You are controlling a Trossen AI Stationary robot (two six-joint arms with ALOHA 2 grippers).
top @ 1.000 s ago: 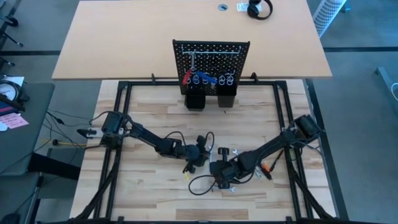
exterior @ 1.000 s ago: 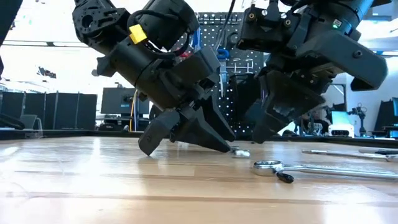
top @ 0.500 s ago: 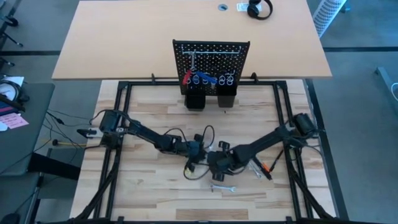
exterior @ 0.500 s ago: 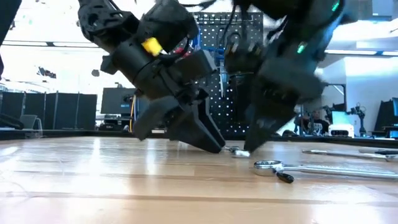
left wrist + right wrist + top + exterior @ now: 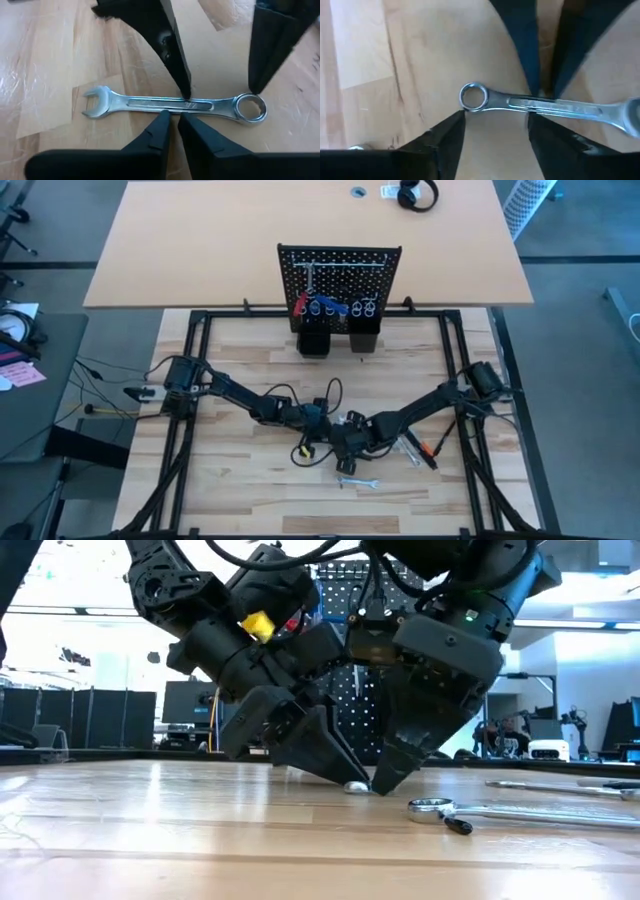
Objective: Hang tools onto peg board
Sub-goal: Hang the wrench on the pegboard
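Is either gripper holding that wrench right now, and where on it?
Neither, it seems: the wrench lies flat on the table. Left gripper, nearly shut, tips at its mid-shank; right gripper open beside it.

A robotics lab or workshop: a butcher-block desk [image 5: 250, 500] sits in a black metal frame [image 5: 186, 395] with cabled arms, a second plain desk [image 5: 200, 240] at 12 o'clock, grey flooring [image 5: 580, 240], and monitors [image 5: 185, 700] and partition panels [image 5: 90, 705] across the room.
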